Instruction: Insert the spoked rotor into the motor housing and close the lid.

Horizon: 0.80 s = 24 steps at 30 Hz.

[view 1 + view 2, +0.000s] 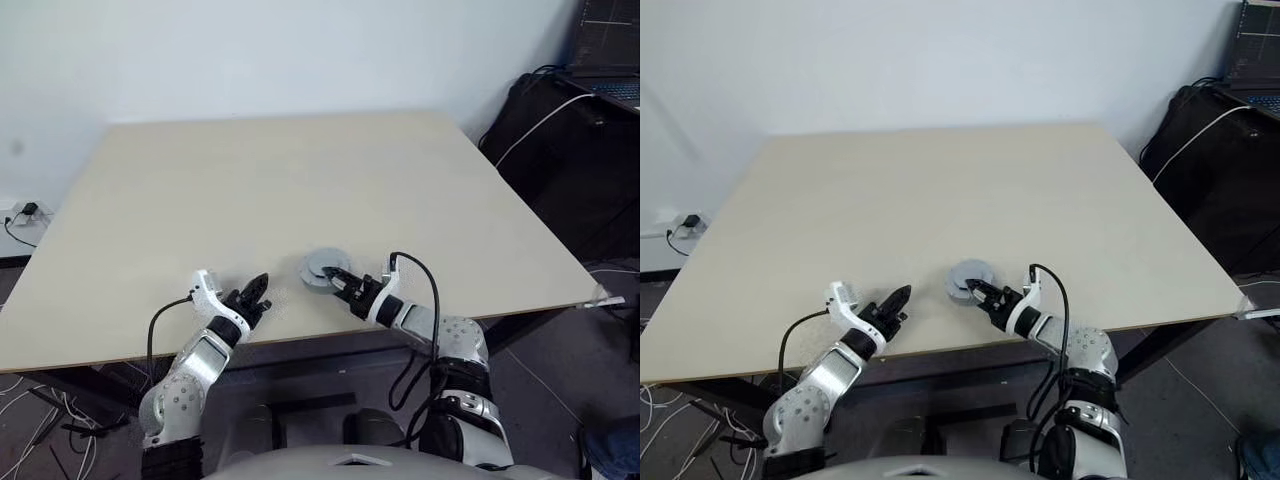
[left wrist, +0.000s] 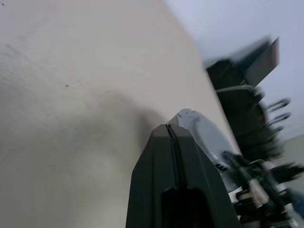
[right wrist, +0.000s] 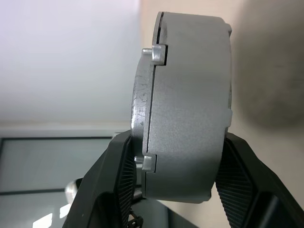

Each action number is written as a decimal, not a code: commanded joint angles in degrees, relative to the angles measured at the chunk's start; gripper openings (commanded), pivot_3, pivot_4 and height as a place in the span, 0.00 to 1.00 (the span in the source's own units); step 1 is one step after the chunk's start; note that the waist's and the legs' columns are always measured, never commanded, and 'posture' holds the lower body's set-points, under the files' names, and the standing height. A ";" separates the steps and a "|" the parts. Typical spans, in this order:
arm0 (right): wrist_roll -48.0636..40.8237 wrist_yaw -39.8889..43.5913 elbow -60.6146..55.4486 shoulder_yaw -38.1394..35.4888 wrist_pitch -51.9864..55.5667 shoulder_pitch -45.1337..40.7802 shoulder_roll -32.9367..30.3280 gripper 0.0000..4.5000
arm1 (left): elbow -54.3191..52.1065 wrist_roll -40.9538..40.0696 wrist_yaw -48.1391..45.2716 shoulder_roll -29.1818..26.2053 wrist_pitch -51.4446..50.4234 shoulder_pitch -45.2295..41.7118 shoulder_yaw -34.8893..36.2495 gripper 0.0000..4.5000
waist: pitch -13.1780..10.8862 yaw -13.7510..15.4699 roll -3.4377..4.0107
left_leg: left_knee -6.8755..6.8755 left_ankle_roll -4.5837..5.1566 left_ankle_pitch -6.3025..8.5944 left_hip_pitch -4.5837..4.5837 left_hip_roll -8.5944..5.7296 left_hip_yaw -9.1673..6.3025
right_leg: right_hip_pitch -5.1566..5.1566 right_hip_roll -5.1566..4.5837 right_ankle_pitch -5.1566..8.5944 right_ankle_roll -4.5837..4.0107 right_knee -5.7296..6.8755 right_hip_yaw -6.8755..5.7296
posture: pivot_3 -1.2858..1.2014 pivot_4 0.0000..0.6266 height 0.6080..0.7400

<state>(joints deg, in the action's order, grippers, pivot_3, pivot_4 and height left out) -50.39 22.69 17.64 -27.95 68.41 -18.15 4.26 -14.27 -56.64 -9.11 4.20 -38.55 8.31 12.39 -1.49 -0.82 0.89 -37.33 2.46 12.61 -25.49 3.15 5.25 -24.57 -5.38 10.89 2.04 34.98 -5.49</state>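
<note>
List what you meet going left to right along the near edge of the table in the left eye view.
Left gripper, fingers together and empty → motor housing, the grey round assembly with the lid on it, clamped between the right gripper's fingers → right gripper → bare table out to its right corner.

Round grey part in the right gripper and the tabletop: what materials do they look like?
Round grey part: likely cast metal, matte and finely grainy, with a seam and small bright lugs where the lid meets the body. Beige tabletop: looks like laminate or painted board, smooth and low-sheen, though the core can't be told. Right gripper is shut on the part.
</note>
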 commanded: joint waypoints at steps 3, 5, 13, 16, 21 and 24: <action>-6.01 1.95 -7.23 1.70 1.48 -1.69 0.52 0.46 | -1.86 -16.73 3.81 11.55 1.46 2.90 -2.50 0.34 | 0.00 0.06 0.00 | -0.09 -0.09 0.05 0.00 -0.03 -0.06 | 0.03 0.00 -0.01 0.02 0.00 0.00 | 0.52 0.00 1.00; -6.72 1.46 -8.18 2.20 1.63 -1.94 0.62 0.46 | -0.65 -18.54 4.80 11.27 2.15 3.47 -3.99 0.49 | 0.00 0.06 -0.01 | -0.14 -0.16 0.10 0.00 -0.08 -0.07 | 0.06 -0.01 -0.03 0.04 0.01 0.00 | 0.52 0.00 1.00; -8.11 -0.05 -10.39 4.03 2.45 -3.06 0.11 0.46 | 1.94 -25.02 5.99 9.06 4.23 3.80 -8.52 1.00 | 0.00 0.12 -0.01 | -0.24 -0.19 0.12 0.00 -0.10 -0.08 | 0.09 0.02 -0.05 0.04 0.07 0.01 | 0.52 0.00 1.00; -8.96 -0.43 -11.32 4.71 3.28 -3.01 -0.10 0.46 | 2.41 -26.53 6.35 8.45 4.92 3.78 -9.70 1.00 | 0.00 0.06 0.00 | -0.26 -0.18 0.11 0.00 -0.10 -0.07 | 0.10 0.03 -0.06 0.04 0.08 0.03 | 0.52 0.00 1.00; -11.15 -1.16 -13.74 6.04 6.61 -2.46 -0.25 0.46 | 3.37 -29.41 6.80 6.94 4.31 3.59 -11.48 1.00 | 0.01 0.05 0.00 | -0.27 -0.08 0.05 0.00 -0.09 -0.07 | 0.10 0.06 -0.06 0.03 0.11 0.06 | 0.52 0.00 1.00; -12.33 -1.67 -15.29 6.96 9.17 -1.85 -0.72 0.46 | 3.87 -29.86 7.13 6.11 3.76 3.28 -12.55 1.00 | 0.01 0.07 0.00 | -0.30 -0.10 0.06 0.00 -0.09 -0.07 | 0.10 0.06 -0.06 0.03 0.11 0.06 | 0.52 0.00 1.00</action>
<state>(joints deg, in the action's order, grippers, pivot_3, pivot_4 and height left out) -59.20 20.38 5.97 -21.78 76.17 -19.01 3.50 -10.22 -85.63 -2.36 3.71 -34.49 10.85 1.64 -1.48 -0.75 0.89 -37.64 2.35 12.67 -25.48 3.06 5.17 -24.46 -5.32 10.84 2.08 35.09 -5.43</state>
